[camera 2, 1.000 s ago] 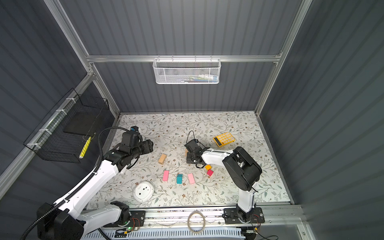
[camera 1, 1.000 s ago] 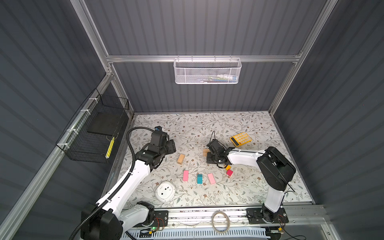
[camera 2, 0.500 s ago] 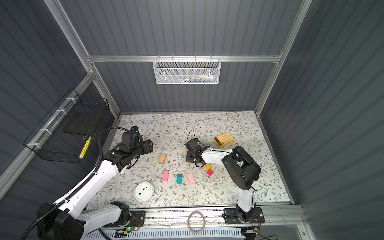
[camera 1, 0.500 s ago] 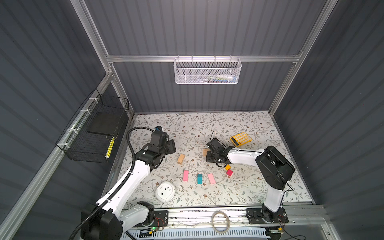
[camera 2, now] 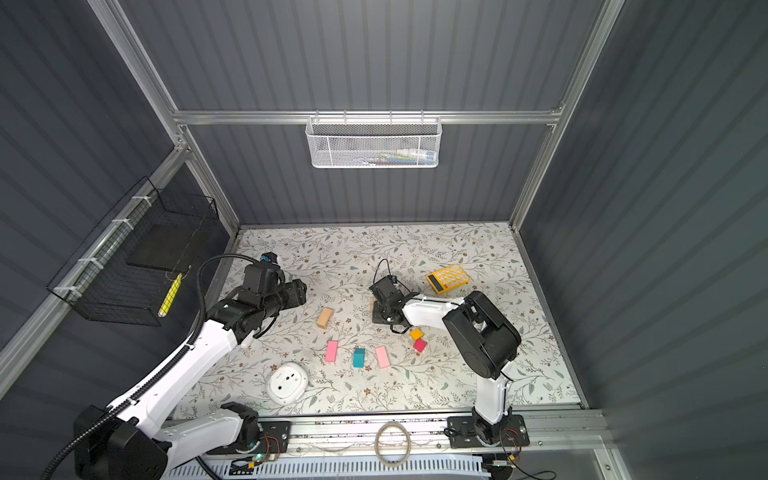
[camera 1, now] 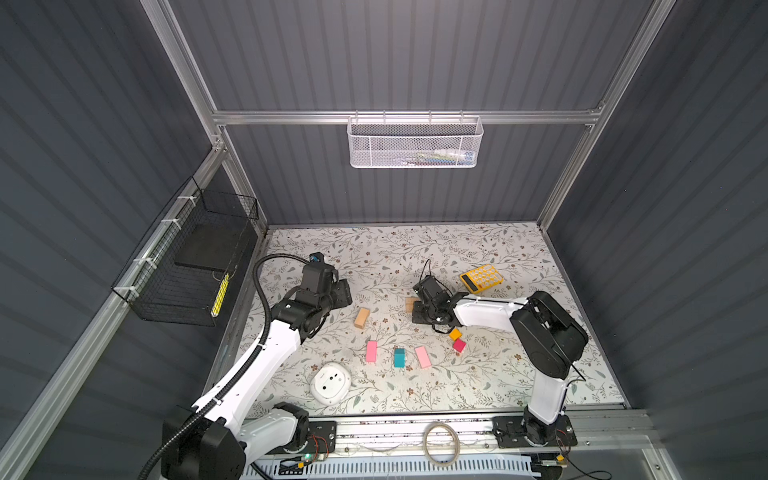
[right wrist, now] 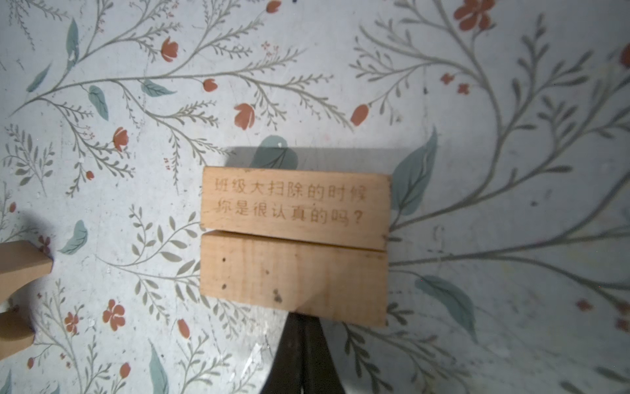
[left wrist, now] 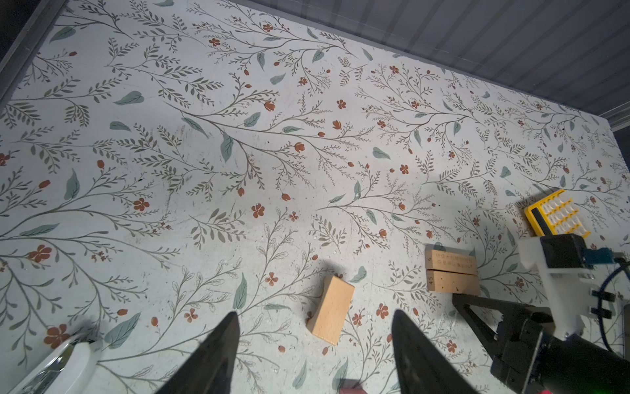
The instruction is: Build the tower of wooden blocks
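Floral-print tabletop (camera 1: 519, 257), dark ribbed walls (camera 1: 415, 62). Engraved tan wooden bar (right wrist: 295, 204) and blank tan wooden bar (right wrist: 293, 276) lying flush mid-tabletop: base layer only, nothing stacked. Right gripper (right wrist: 301, 324) pressed together, empty, tips at blank bar's long side, contact unclear. Left gripper (left wrist: 315, 313) spread, empty, above third tan bar (camera 1: 362, 318). Pale pink slab (camera 1: 371, 351), second pink slab (camera 1: 423, 356), teal peaked block (camera 1: 399, 357), orange cube (camera 1: 455, 333), magenta cube (camera 1: 459, 345) nearer front edge. Risk: push from those tips skews pair or opens gap, wobbly base; off-centre grab swivels third bar.
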Motion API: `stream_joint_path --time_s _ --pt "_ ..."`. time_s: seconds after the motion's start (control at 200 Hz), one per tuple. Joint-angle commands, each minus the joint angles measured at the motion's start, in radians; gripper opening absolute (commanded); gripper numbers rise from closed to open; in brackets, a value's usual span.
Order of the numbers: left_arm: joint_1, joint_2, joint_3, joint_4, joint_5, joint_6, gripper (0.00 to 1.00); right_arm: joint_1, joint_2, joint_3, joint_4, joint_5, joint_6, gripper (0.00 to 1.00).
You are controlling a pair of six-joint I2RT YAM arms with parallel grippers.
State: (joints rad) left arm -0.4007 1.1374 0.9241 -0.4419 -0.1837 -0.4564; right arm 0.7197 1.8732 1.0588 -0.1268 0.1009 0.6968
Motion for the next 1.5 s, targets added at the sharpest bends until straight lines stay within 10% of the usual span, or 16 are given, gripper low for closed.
stream_joint_path --time_s 0.0,0.865,1.496 --pt "-0.007 -0.004 -0.008 -0.015 -0.012 0.016 0.71 -0.006 0.028 0.007 -0.025 0.011 0.008 0.0" --pt "-0.007 -0.011 -0.004 -0.033 0.025 0.031 0.71 0.055 -0.106 -0.064 -0.076 -0.023 0.02 0.0" --pt "-0.009 0.121 0.101 -0.268 0.235 -0.106 0.71 -0.033 -0.474 0.1 -0.18 0.224 -0.155 0.09"
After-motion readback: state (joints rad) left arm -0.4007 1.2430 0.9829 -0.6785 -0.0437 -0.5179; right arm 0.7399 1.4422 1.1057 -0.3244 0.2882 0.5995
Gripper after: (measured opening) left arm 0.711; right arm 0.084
